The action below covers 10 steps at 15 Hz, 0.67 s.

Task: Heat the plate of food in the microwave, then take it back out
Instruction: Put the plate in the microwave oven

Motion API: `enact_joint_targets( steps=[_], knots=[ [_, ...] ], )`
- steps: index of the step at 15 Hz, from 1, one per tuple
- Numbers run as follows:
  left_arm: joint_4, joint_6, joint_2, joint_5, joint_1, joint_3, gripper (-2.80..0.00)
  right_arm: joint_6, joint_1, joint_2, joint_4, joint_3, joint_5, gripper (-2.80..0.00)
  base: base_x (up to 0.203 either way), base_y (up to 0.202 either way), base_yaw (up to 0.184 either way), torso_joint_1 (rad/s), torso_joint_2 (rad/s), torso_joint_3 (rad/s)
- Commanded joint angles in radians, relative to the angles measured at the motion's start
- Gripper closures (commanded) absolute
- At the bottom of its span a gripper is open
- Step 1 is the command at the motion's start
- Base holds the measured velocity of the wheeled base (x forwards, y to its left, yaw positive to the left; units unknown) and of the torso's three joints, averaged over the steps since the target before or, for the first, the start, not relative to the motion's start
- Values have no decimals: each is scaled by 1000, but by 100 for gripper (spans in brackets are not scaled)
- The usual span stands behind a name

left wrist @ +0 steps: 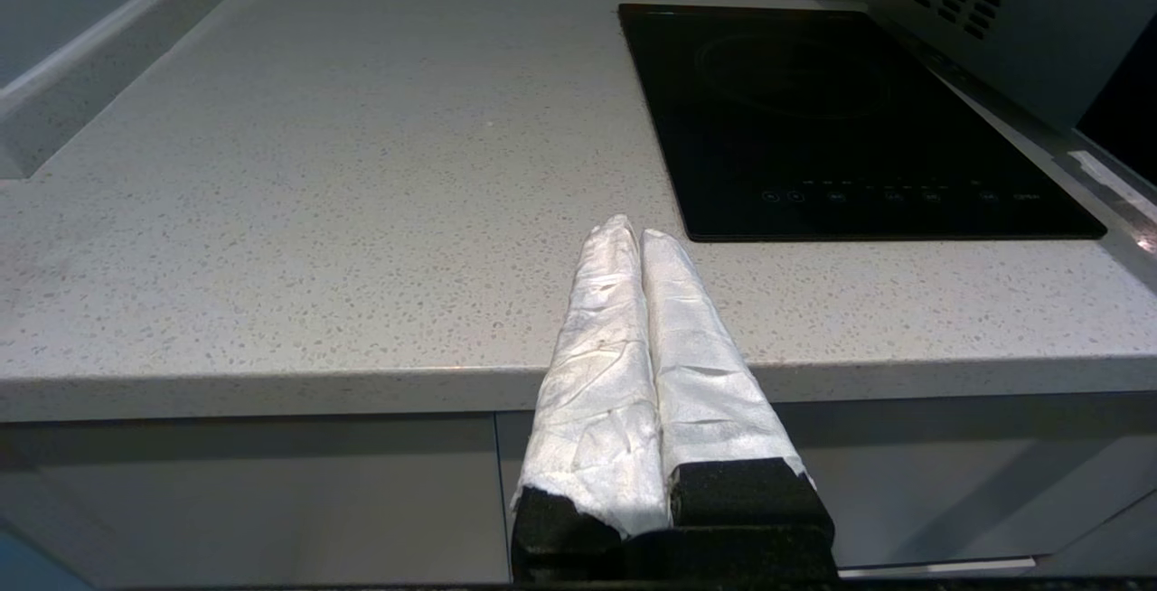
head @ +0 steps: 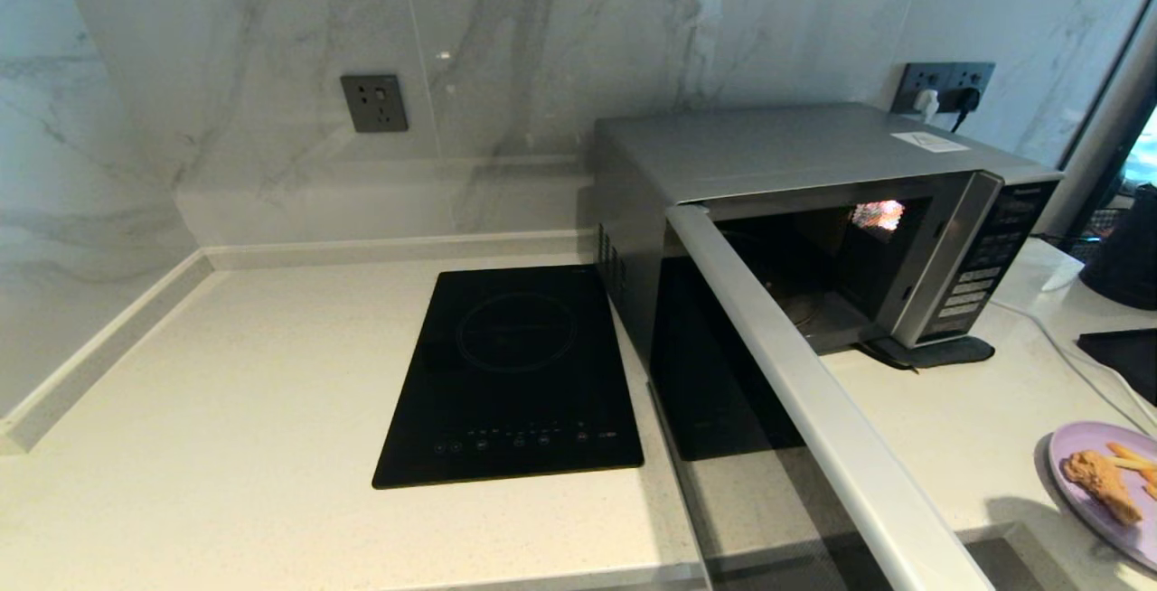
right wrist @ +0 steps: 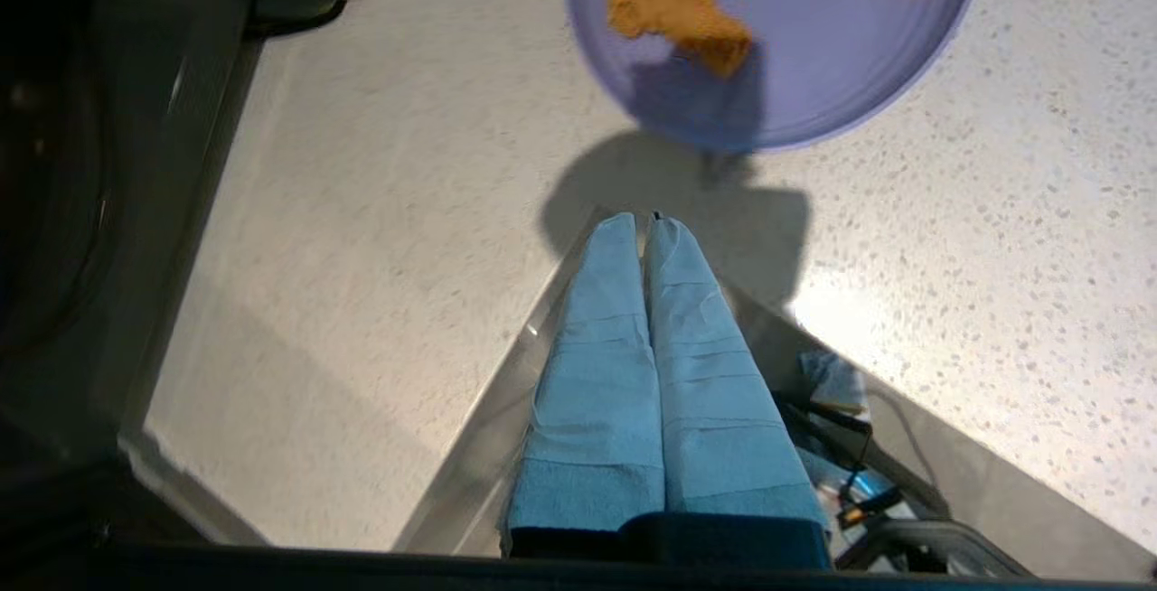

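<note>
The right gripper (right wrist: 644, 222) is seen with its 2 fingers pressed together, empty, the plate of food (right wrist: 813, 58) lying just ahead of the fingertips on the counter (right wrist: 362, 211). The left gripper (left wrist: 633, 234) is likewise clenched on nothing. With the microwave (head: 813, 157) door already open, the fingers should be spread and the plate's near rim pinched level.

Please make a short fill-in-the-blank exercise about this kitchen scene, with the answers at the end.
1. The microwave door stands ____.
2. The plate lies on the ____, not inside the microwave.
3. Both the left gripper and the right gripper are ____.
4. The hob is on the microwave's ____ side.

Answers: open; counter; shut; left
</note>
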Motion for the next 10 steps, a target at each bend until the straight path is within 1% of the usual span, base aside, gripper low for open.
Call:
enact_joint_targets(
  steps=[1, 3, 5, 10],
  knots=[
    [-1, -1, 1, 0, 0, 0, 0, -4, -74, 71, -49, 40, 28, 0, 0, 0, 0, 0, 0, 0],
    [-1, -1, 1, 0, 0, 0, 0, -4, -75, 90, -63, 43, 32, 0, 0, 0, 0, 0, 0, 0],
    [-1, -1, 1, 0, 0, 0, 0, 0, -78, 116, -127, 48, 32, 0, 0, 0, 0, 0, 0, 0],
    [-1, -1, 1, 0, 0, 0, 0, -1, -132, 201, -213, 38, 36, 0, 0, 0, 0, 0, 0, 0]
  ],
)
